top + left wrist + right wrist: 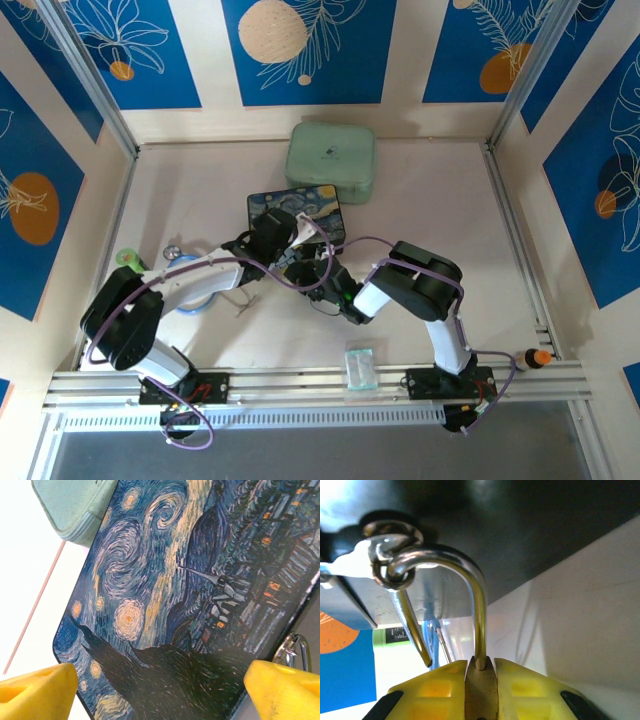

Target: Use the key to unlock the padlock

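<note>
Item: small brass-gold padlock [481,700] with silver U-shackle, hooked through a metal ring [387,530] on the flat box painted in blue and yellow swirls [150,580]. One shackle leg sat in the body; the other ended free.
Right gripper [481,677]: clenched on the padlock body.
Left gripper [160,690]: released, fingers wide above the box lid.
Mint-green zipped case [75,505]: beside the box.

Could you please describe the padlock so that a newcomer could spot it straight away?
Find the box painted with a swirling night sky, just in front of the mint-green case. On its dark edge sits a steel ring, and the padlock is hooked through it, pinched by the right gripper. Its brass body and thin silver U-shaped shackle set it apart from the ring.
</note>
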Motion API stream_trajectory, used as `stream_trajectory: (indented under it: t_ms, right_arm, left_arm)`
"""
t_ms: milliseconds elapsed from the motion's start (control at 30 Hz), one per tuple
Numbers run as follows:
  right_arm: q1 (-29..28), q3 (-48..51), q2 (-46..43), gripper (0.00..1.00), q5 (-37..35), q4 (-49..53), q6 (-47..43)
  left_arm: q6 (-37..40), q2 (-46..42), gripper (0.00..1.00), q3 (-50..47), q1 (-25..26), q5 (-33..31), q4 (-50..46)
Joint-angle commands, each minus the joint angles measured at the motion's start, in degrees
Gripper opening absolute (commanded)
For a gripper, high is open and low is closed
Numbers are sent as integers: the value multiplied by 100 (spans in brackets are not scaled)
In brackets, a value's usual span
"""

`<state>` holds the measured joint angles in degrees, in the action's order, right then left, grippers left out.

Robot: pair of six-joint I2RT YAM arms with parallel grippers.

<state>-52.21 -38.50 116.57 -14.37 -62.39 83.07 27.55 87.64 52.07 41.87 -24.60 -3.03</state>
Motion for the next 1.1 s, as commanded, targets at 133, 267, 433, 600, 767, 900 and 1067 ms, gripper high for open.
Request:
stream_trajectory:
  t_ms: [133,267,433,600,767,900,1067]
  right_arm:
    - [290,-244,261,15,-956,-947,365]
    - [266,-309,165,15,-936,-703,357]
    - [250,-140,172,15,-1031,-929,419]
    - [395,11,66,15,-913,-1189,425]
    - [513,182,-42,15,-880,-1406,426]
    - [562,224,-21,14,-805,-1398,430]
    - [516,185,-14,15,-686,-1298,343]
  left_arm:
    - [198,376,89,-328,-23,340,-1215]
    - [207,350,89,-330,-39,333,-1178]
    - [241,342,88,-336,-65,305,-1219]
    - [233,350,86,-375,-96,180,-1192]
    - [207,359,85,-343,-127,79,-1243]
    - [164,371,85,-303,-152,56,-1278]
    - [132,468,81,-260,-197,-41,-1237]
